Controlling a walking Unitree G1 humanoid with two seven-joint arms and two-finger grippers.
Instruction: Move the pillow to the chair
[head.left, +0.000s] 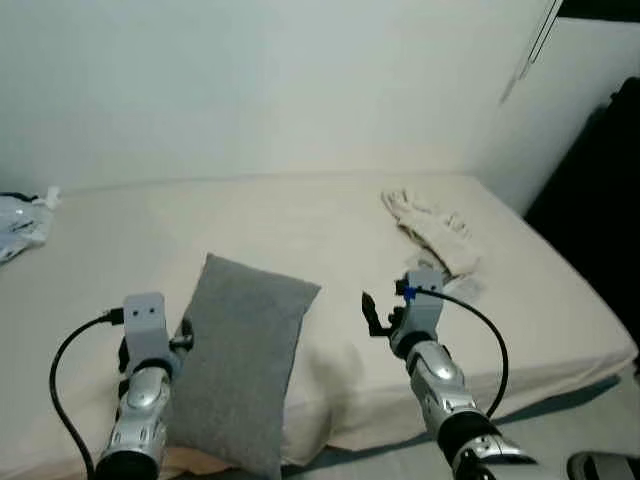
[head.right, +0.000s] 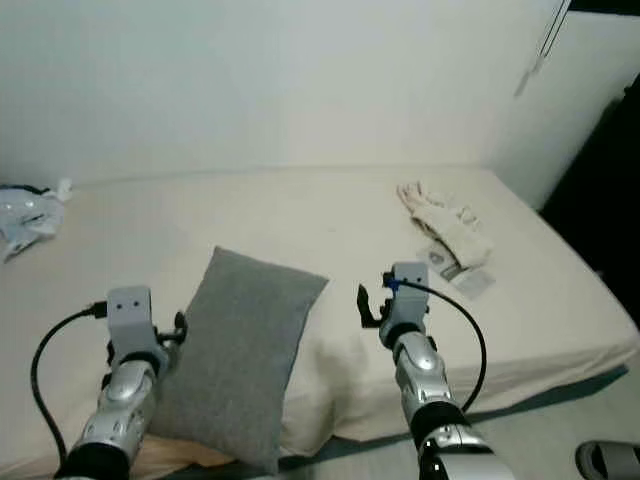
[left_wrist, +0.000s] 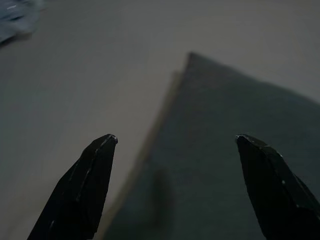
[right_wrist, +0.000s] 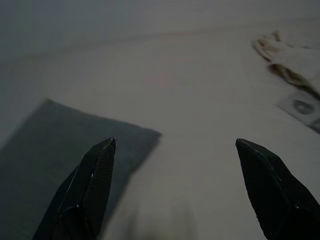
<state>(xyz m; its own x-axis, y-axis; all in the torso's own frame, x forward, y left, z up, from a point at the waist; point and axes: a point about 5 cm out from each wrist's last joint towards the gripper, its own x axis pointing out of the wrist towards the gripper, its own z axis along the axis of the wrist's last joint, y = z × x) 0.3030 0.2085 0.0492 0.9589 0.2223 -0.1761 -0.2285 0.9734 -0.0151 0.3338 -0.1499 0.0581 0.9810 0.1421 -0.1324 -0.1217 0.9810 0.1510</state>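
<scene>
Left eye view: one grey pillow (head.left: 243, 352) on bed (head.left: 330, 225); left hand (left_wrist: 175, 145), right hand (right_wrist: 175, 145) both open

Head cameras look down across the bed (head.left: 330, 215); both wrist cameras sit low and close, the left one seeing the pillow (head.left: 245, 350) toward its right, the right one toward its left.

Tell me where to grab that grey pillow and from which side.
Take the grey pillow by its two long edges, one gripper on each. It lies flat on the bed, near end overhanging, with the open left gripper at its left edge and the open right gripper off its right.
</scene>
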